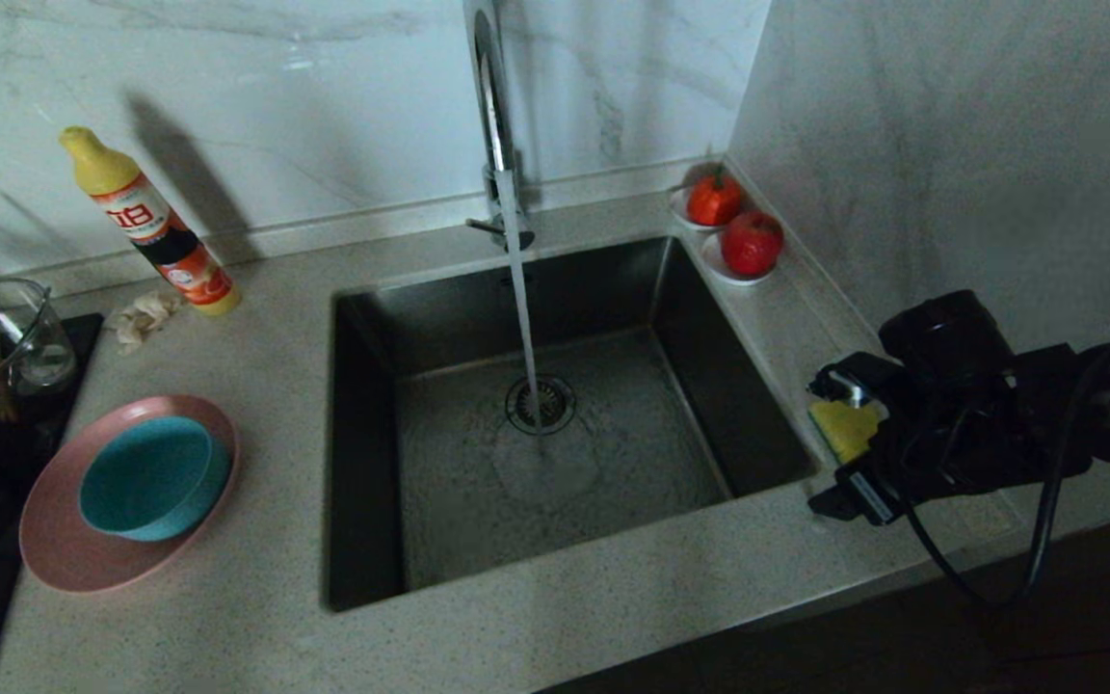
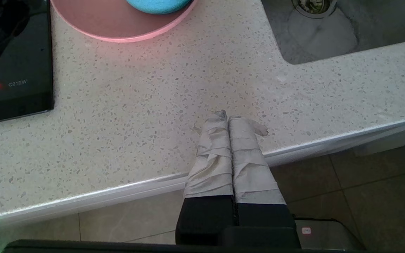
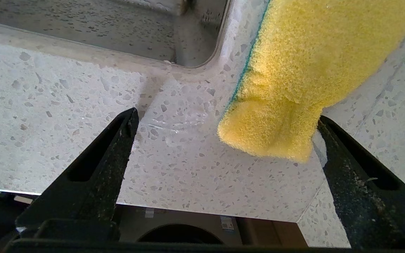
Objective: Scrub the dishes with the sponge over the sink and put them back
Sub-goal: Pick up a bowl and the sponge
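Yellow sponge [image 3: 294, 80] on the speckled surface [image 1: 256, 617] right of the sink [image 1: 555, 424], between the wide-apart right claw [image 3: 223, 137], hard against one finger, long axis running away. Left claw [image 2: 229, 123] pressed together, parked far off. Teal bowl [image 1: 155, 477] inside pink plate [image 1: 64, 549].

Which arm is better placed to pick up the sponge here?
The right. The right gripper is open on the counter right of the sink, the sponge between its fingers. The left gripper is shut at the counter's front edge, far away.
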`<state>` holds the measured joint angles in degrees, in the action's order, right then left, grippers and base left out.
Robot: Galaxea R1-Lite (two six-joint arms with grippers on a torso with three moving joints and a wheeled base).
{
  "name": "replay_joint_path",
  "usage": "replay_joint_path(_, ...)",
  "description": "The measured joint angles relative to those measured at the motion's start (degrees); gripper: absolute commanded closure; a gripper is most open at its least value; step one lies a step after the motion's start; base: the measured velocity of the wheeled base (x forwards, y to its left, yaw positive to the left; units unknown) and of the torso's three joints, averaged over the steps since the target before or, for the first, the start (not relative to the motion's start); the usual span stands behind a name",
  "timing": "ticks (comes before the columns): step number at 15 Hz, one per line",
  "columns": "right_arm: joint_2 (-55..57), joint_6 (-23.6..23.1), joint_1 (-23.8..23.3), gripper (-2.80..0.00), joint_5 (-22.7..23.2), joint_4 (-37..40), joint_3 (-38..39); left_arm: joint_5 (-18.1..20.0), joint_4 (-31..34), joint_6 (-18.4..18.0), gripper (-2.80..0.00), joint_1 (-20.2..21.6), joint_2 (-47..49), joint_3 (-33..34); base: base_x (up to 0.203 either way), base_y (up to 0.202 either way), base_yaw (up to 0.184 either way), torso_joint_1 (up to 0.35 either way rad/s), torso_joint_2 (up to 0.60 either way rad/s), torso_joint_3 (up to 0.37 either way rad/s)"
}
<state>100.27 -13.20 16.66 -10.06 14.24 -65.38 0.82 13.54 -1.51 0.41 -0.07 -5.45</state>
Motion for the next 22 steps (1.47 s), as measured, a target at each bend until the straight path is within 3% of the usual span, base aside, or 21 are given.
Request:
replay_joint_path(3,-0.4,1.3,-0.8,-2.8,-0.3,4.2,-2.5,0.0,0.0,0.0,0.0,0.0,0.0,0.0,0.0,0.0,0.0,0.0,0.0,0.0)
replay_joint_path(5,-0.5,5.0,-1.1,-2.8,-0.2,7.3,-4.3,0.0,0.0,0.0,0.0,0.0,0.0,0.0,0.0,0.0,0.0,0.0,0.0,0.0)
replay_joint_path(11,0.0,10.3,-1.2,-2.8,0.2,8.0,-5.6,0.0,0.0,0.0,0.0,0.0,0.0,0.0,0.0,0.0,0.0,0.0,0.0,0.0)
replay_joint_path(22,1.7,12.3,-2.1,-2.8,0.7,8.0,-5.8,0.0,0.0,0.0,0.0,0.0,0.0,0.0,0.0,0.0,0.0,0.0,0.0,0.0)
